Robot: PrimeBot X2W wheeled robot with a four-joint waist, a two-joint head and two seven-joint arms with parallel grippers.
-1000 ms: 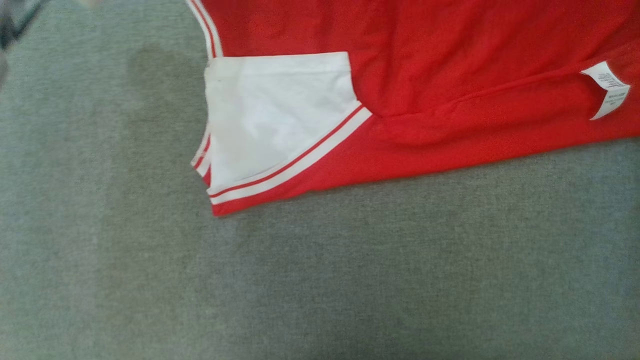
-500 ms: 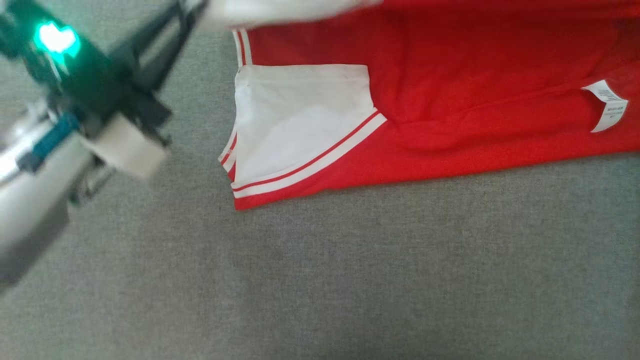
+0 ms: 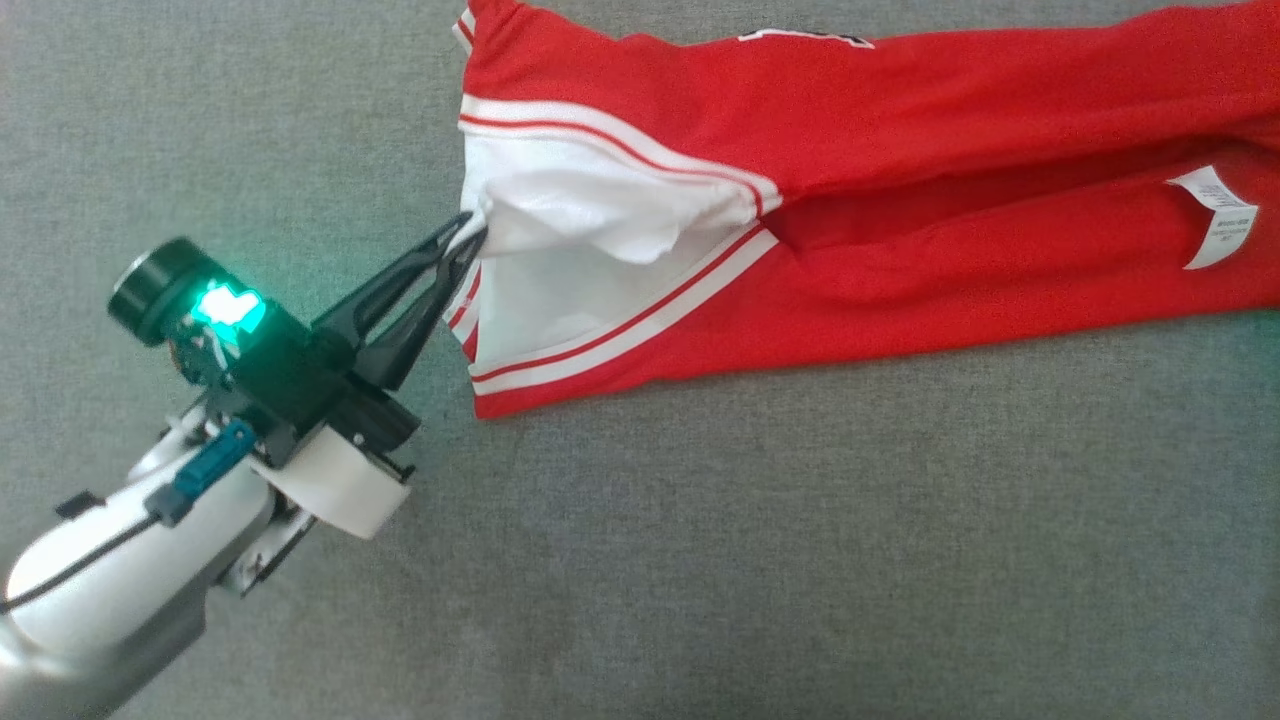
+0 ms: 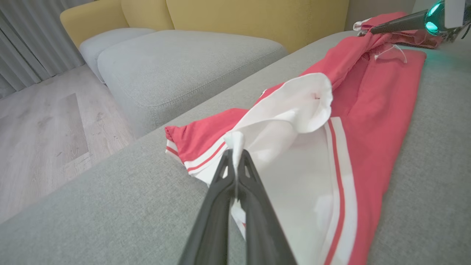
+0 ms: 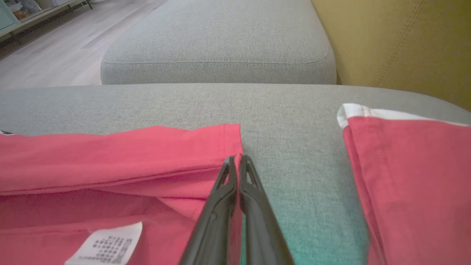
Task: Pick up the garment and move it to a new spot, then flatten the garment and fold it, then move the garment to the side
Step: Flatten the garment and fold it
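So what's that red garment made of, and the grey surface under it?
The garment looks like thin, matte knit cloth, maybe cotton or polyester: it drapes and creases softly and carries a sewn label. The grey surface looks like coarse woven upholstery, matte, with a speckled weave.

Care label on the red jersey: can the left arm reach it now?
Probably not: its left gripper is shut on the white panel, while the care label lies at the far end of the jersey.
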